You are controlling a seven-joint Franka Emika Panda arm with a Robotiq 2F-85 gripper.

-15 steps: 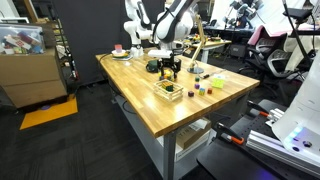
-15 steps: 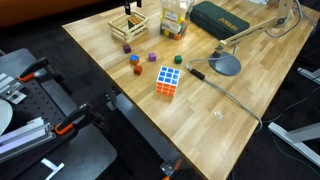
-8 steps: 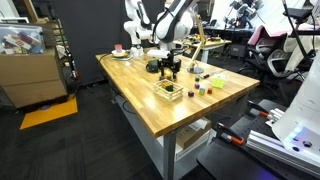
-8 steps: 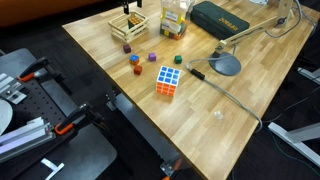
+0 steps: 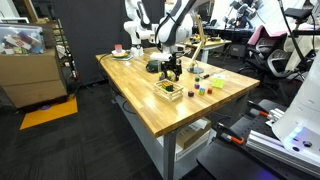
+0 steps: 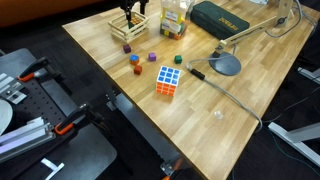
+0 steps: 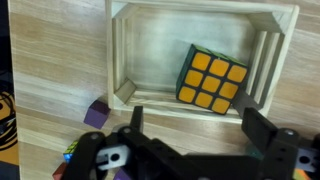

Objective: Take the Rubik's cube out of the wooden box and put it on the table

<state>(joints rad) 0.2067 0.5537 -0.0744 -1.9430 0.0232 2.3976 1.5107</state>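
The table carries the wooden box, a shallow pale tray with low walls. Inside it, toward the right side in the wrist view, lies the Rubik's cube. It is dark-bodied and turned askew, and its upper face is orange-yellow. The gripper hovers above with jaws apart, holding nothing. A small purple block lies just outside the box.

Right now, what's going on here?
The robot arm's gripper hangs open just above the box, not yet touching anything. The cube lies inside the box, so it has not been lifted out. A purple block sits just outside the box, and a second cube stands on the table.
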